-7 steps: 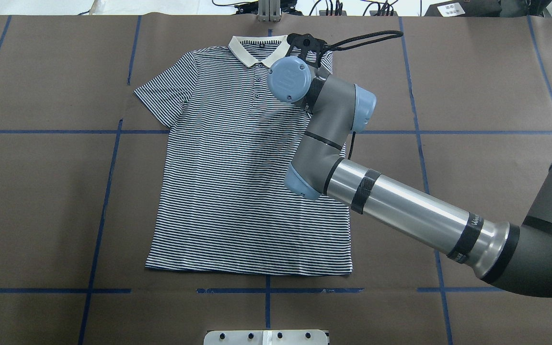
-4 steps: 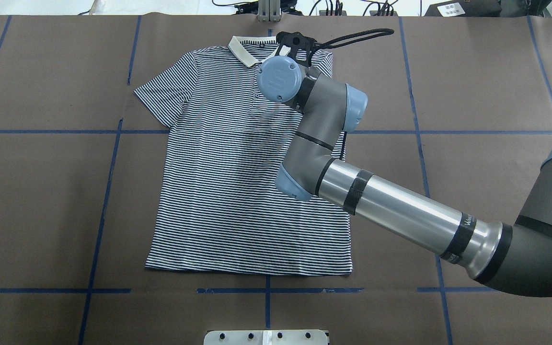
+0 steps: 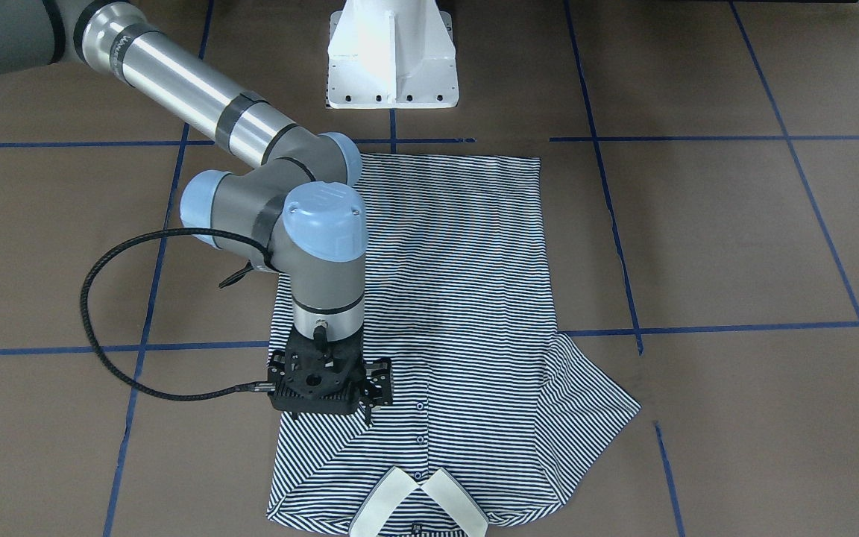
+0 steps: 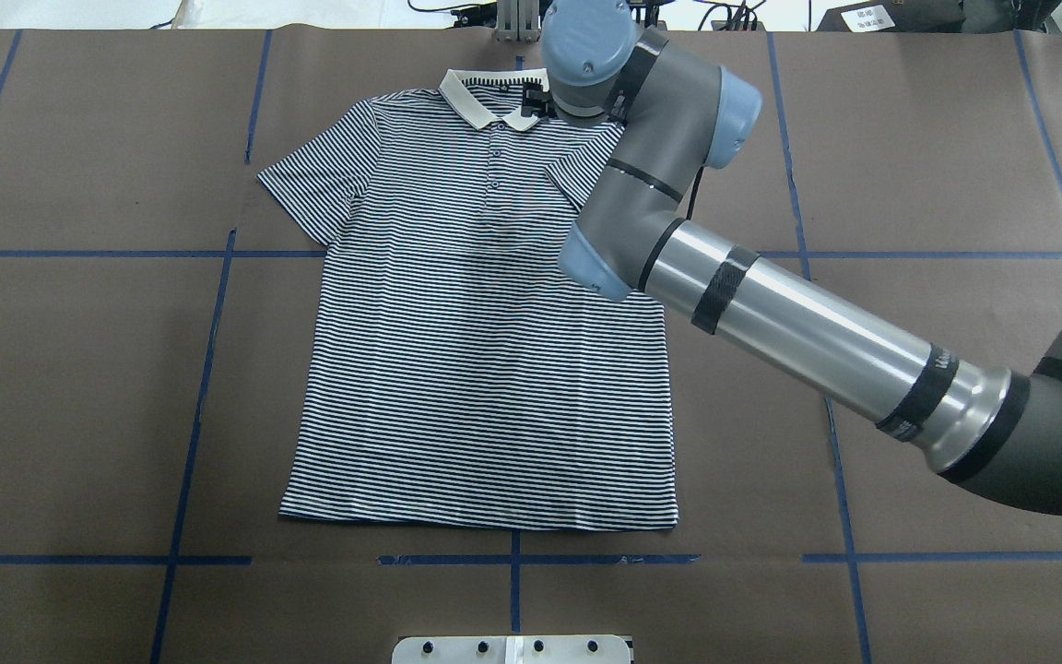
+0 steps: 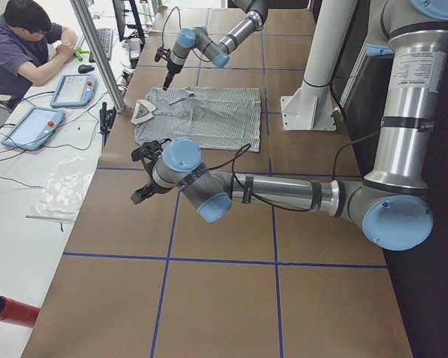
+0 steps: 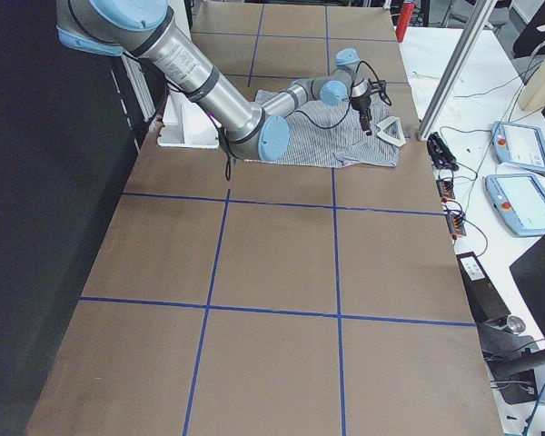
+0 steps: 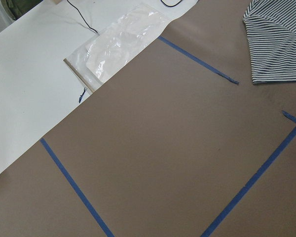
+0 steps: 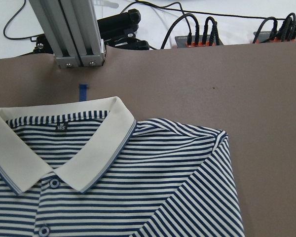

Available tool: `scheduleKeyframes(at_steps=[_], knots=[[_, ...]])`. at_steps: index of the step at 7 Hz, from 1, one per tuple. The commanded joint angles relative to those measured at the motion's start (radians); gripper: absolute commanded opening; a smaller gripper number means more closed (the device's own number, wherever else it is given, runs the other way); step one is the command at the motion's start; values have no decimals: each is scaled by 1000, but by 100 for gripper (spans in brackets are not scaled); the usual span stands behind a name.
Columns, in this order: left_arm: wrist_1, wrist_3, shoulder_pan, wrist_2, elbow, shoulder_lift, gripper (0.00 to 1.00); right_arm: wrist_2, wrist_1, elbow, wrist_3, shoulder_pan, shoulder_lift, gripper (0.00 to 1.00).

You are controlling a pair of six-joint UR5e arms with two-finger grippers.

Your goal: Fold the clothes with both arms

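Grey right arm (image 4: 771, 314) hides one shoulder of the striped shirt (image 4: 457, 323) overhead

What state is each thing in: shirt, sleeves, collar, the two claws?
polo shirt, spread flat, front up.
sleeve on the robot's right, folded in over the chest.
other sleeve, spread out flat.
collar, lying flat.
right gripper, over the shirt's folded side, open.
left gripper, off the shirt, open or shut unclear.

Overhead, the right arm (image 4: 642, 184) hid the right gripper (image 3: 368, 399) and the polo shirt's (image 4: 457, 369) one-o'clock shoulder; the left gripper (image 5: 140, 194) was out of frame.
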Motion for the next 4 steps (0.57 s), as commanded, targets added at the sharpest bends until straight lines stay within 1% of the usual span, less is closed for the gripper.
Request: scheduleKeyframes(at_steps=[1, 2, 3, 4], knots=[[-32, -237, 142, 7, 8, -91, 100, 208, -46, 188, -204, 124, -167, 100], [-26, -345, 227, 8, 17, -111, 100, 277, -45, 278, -302, 178, -268, 100], [-31, -519, 253, 31, 11, -117, 94, 316, -40, 378, -384, 231, -372, 100], [-28, -694, 294, 129, 8, -144, 85, 369, -35, 444, -439, 270, -458, 100]])
